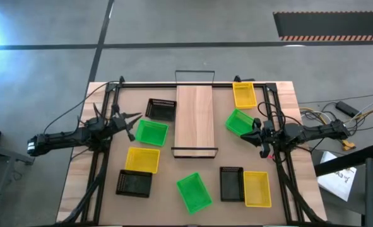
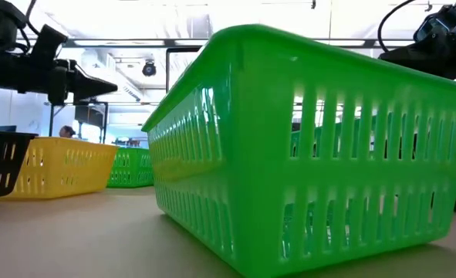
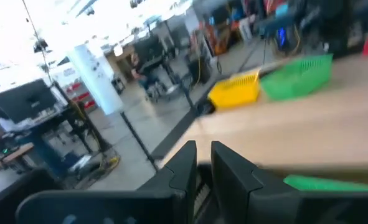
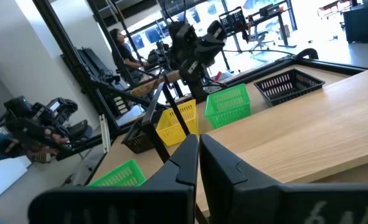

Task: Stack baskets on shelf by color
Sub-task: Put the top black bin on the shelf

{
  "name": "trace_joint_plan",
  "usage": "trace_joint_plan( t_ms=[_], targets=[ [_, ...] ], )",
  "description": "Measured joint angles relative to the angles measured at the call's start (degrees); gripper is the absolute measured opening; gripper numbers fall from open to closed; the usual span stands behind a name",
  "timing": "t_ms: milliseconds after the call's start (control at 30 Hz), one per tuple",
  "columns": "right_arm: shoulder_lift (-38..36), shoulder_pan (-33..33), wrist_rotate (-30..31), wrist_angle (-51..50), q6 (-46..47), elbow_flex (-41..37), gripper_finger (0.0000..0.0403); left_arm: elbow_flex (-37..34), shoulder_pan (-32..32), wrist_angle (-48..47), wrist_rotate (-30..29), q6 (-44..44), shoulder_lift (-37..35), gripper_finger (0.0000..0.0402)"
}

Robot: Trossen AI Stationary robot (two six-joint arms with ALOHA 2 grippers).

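Light-wood shelf [image 1: 194,120] lies bare at table centre, far half. You have nine baskets scattered round it, none stacked. Your left gripper [image 1: 134,121] hangs with fingers nearly together, holding nothing; a green basket [image 1: 151,133] sits just right and near of it, a black basket [image 1: 161,109] just beyond. Your right gripper [image 1: 249,133] is closed and empty, tips over another green basket [image 1: 239,122], with a yellow basket [image 1: 244,94] farther back.

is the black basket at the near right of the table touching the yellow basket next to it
Touching. In the high view the black basket and the yellow basket lie side by side with their long rims meeting and no tabletop showing between them.
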Motion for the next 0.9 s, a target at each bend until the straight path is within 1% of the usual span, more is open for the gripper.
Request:
trace_joint_plan(
  t_ms=[67, 100, 133, 200, 267, 333, 400, 467, 533, 567, 633, 700, 900],
  targets=[
    [0.0, 0.0, 0.0, 0.0, 0.0, 0.0, 0.0009, 0.0, 0.0, 3.2, 2.0, -3.7, 0.0, 0.0033],
    [0.0, 0.0, 0.0, 0.0, 0.0, 0.0, 0.0009, 0.0, 0.0, 5.8, 2.3, -7.6, 0.0, 0.0033],
    [0.0, 0.0, 0.0, 0.0, 0.0, 0.0, 0.0009, 0.0, 0.0, 9.5, 2.1, -12.7, 0.0, 0.0033],
    [0.0, 0.0, 0.0, 0.0, 0.0, 0.0, 0.0009, 0.3, 0.1, 16.8, -0.3, -25.2, 0.5, 0.0033],
    [0.0, 0.0, 0.0, 0.0, 0.0, 0.0, 0.0009, 2.4, 0.1, 15.4, -3.0, -36.0, 1.9, 0.0033],
    [0.0, 0.0, 0.0, 0.0, 0.0, 0.0, 0.0009, 5.6, 0.2, 15.4, -3.7, -41.5, 4.7, 0.0033],
    [0.0, 0.0, 0.0, 0.0, 0.0, 0.0, 0.0009, 9.2, 0.2, 16.3, -1.2, -42.0, 8.4, 0.0033],
    [0.0, 0.0, 0.0, 0.0, 0.0, 0.0, 0.0009, 12.7, 0.2, 18.3, 4.8, -41.9, 12.4, 0.0033],
    [0.0, 0.0, 0.0, 0.0, 0.0, 0.0, 0.0009, 15.3, 0.1, 22.4, 9.4, -42.0, 16.6, 0.0033],
    [0.0, 0.0, 0.0, 0.0, 0.0, 0.0, 0.0009, 16.5, 0.1, 25.4, 10.3, -42.1, 18.6, 0.0033],
    [0.0, 0.0, 0.0, 0.0, 0.0, 0.0, 0.0009, 17.7, 0.2, 31.4, 10.7, -42.2, 22.1, 0.0033],
    [0.0, 0.0, 0.0, 0.0, 0.0, 0.0, 0.0009, 19.0, 0.2, 36.7, 9.8, -43.3, 25.1, 0.0033],
    [0.0, 0.0, 0.0, 0.0, 0.0, 0.0, 0.0009, 22.3, 0.3, 44.2, 7.9, -44.0, 35.6, 0.0033]
  ],
)
